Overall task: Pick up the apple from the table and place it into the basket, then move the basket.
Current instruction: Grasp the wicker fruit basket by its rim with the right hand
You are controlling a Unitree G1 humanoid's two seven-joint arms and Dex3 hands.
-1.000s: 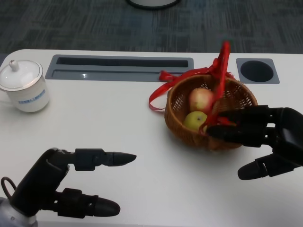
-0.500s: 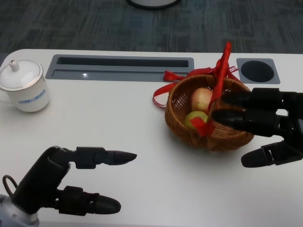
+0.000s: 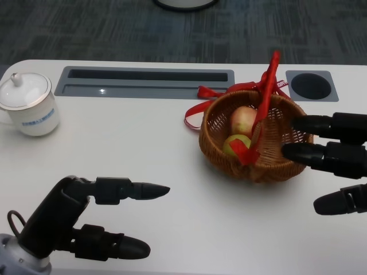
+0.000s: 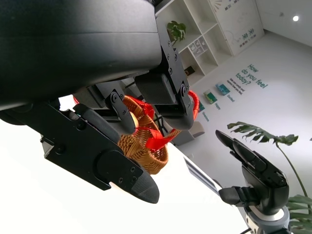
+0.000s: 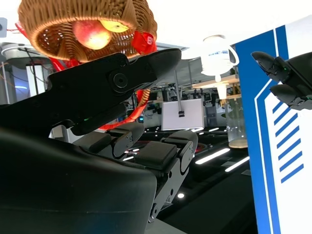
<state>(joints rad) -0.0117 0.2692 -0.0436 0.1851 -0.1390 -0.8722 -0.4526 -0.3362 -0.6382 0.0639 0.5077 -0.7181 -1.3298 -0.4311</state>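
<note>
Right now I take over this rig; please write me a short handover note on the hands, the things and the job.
Left hand: holds nothing, fingers apart, low over the near table edge.
Right hand: fingers spread beside the basket, holding nothing.
Basket stands on the table, red ribbon handle upright.
Done: a reddish apple and a green one lie inside.
Left: whether the basket has been moved cannot be told from these views; check that first.

Right hand cut off by head view's edge; green fruit partly hidden behind red ribbon.
</note>
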